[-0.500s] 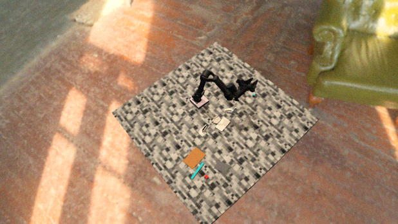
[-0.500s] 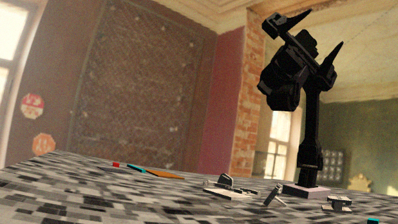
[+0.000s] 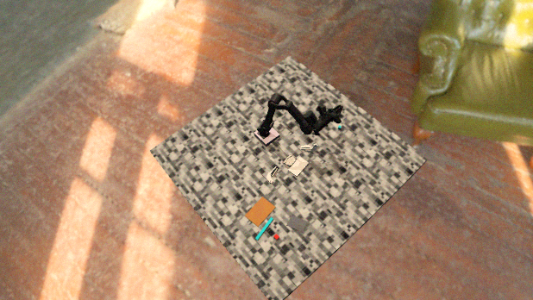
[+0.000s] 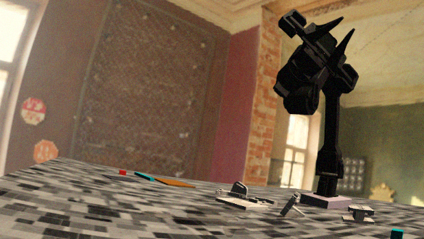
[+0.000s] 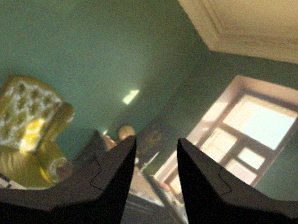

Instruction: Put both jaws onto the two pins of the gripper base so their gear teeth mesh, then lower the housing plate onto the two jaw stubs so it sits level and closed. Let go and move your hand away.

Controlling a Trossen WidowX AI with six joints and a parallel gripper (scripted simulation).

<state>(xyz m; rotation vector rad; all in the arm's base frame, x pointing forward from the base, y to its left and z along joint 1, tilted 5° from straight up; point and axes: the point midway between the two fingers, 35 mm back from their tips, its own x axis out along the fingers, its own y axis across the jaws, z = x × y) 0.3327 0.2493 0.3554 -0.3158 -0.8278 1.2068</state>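
Note:
The pale flat gripper base point(image 3: 299, 167) point(image 4: 240, 203) lies on the checkered mat point(image 3: 216, 146) in front of the arm's foot. A small grey part point(image 3: 290, 160) point(image 4: 239, 189) sits at its edge. Another loose grey part point(image 3: 272, 174) point(image 4: 289, 204) lies tilted to one side of the base. A third point(image 3: 308, 146) point(image 4: 358, 212) lies on the other side, nearer the arm. I cannot tell which of these parts are the jaws and which is the housing plate. My gripper point(image 3: 340, 109) point(image 4: 347, 25) point(image 5: 156, 143) is raised high and points up and away. Its fingers stand close together with nothing between them.
A small teal cube point(image 3: 340, 127) point(image 4: 397, 233) lies below the gripper. An orange plate point(image 3: 260, 211) point(image 4: 173, 182), a teal bar point(image 3: 264, 228) point(image 4: 144, 176), a red cube point(image 3: 276, 236) point(image 4: 122, 172) and a grey plate point(image 3: 297, 223) lie at the mat's far end. A green armchair point(image 3: 474, 78) stands beyond the mat.

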